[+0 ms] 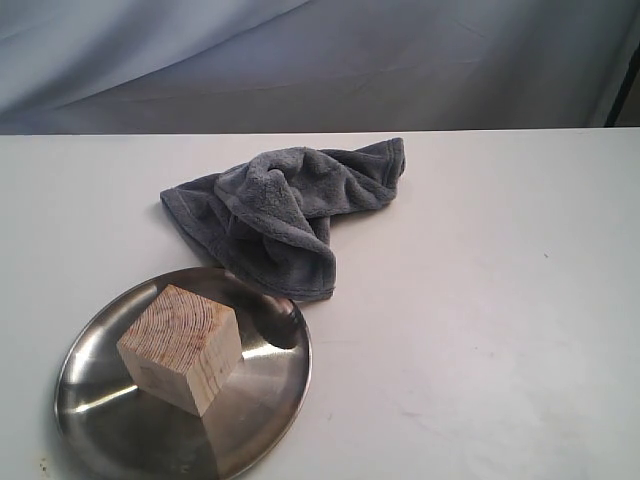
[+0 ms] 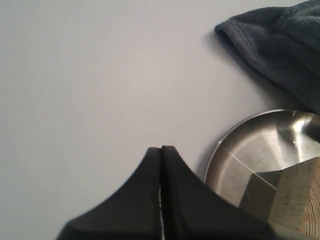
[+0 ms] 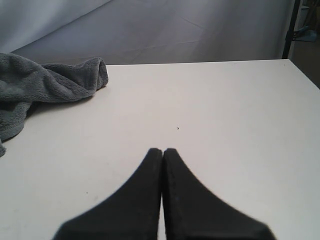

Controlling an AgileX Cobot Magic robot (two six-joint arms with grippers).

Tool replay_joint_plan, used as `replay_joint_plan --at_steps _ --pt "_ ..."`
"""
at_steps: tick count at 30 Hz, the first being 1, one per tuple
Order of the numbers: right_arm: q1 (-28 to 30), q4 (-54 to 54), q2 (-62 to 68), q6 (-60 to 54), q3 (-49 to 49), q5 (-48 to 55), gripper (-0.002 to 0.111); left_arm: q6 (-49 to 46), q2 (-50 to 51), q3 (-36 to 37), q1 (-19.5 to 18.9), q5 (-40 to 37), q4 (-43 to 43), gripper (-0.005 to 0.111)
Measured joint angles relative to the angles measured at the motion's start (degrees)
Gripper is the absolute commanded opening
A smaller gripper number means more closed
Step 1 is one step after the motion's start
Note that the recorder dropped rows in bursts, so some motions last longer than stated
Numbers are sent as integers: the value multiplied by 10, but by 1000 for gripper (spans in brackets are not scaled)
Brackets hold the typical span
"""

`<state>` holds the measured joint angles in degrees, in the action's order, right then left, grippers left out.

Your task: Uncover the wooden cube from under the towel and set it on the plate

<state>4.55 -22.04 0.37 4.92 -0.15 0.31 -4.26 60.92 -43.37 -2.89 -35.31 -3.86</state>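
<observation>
Cube sits flat on the plate, uncovered, near its centre. Towel lies crumpled on the counter beyond the plate, one hem meeting the plate's rim. Left hand: jaws pressed together, empty, over bare counter beside the plate. Right hand: jaws likewise together, empty, apart from the towel.

A white table fills the foreground, its surface matte with a few faint specks. Behind its far edge hangs a grey-blue cloth backdrop, loosely draped (long soft creases). A dark upright post stands at the right edge.
</observation>
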Motion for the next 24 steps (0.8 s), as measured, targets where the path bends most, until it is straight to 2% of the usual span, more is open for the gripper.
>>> replay_joint_plan --at_steps 15,24 --pt "0 0 0 0 0 0 3 0 -256 83 3 25 -12 0" --pt "0 0 0 0 0 0 3 0 -393 97 3 42 -12 0"
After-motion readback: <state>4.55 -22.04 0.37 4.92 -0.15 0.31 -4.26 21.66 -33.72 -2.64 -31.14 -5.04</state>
